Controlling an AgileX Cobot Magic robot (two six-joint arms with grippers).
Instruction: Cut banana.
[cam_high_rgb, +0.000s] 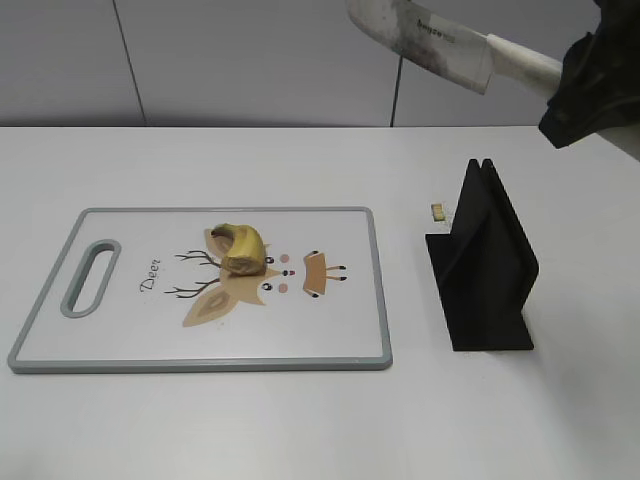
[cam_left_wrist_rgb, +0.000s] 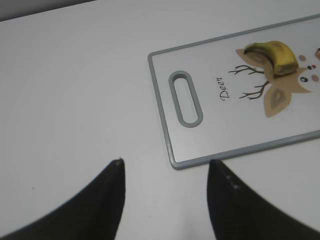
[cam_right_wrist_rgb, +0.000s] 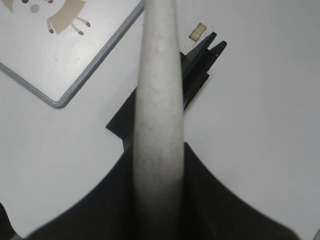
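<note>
A yellow banana piece (cam_high_rgb: 240, 248) lies on the white cutting board (cam_high_rgb: 120, 330) with a deer print; it also shows in the left wrist view (cam_left_wrist_rgb: 275, 56). My right gripper (cam_high_rgb: 575, 85) is shut on the white handle of a knife (cam_high_rgb: 430, 40), held high above the table at the upper right, blade pointing left. In the right wrist view the knife (cam_right_wrist_rgb: 157, 100) runs up the middle from the jaws (cam_right_wrist_rgb: 158, 165). My left gripper (cam_left_wrist_rgb: 165, 167) is open and empty over bare table, just off the board's handle end (cam_left_wrist_rgb: 185, 97).
A black knife stand (cam_high_rgb: 485, 265) stands right of the board, also seen in the right wrist view (cam_right_wrist_rgb: 197, 65). A small pale scrap (cam_high_rgb: 438, 211) lies behind it. The board's corner (cam_right_wrist_rgb: 57, 100) is below the knife.
</note>
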